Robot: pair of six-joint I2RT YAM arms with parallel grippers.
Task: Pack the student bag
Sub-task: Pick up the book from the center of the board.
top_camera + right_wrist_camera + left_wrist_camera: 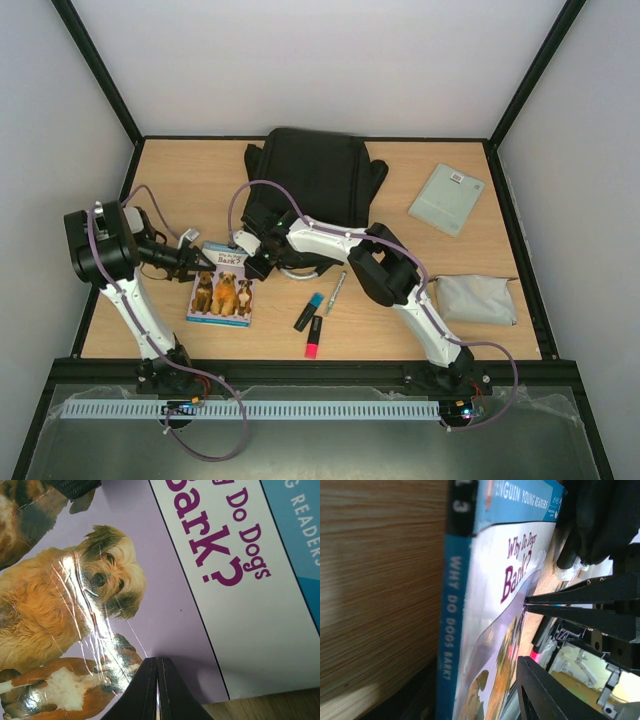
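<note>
The student bag (310,180), a large black backpack, lies at the back centre of the table. A book, "Why Do Dogs Bark?" (222,287), lies flat in front of it to the left. My left gripper (203,262) is open at the book's far left corner. In the left wrist view the book's blue spine (451,630) faces the camera and the open gripper (524,630) reaches over the cover. My right gripper (248,268) is at the book's far right corner. In the right wrist view the gripper (159,662) is shut, tips against the book cover (165,610).
A silver pen (335,292), a blue-capped highlighter (309,312) and a pink-capped highlighter (314,337) lie right of the book. A pale grey flat box (446,198) is at the back right. A grey pouch (478,298) lies at the right edge.
</note>
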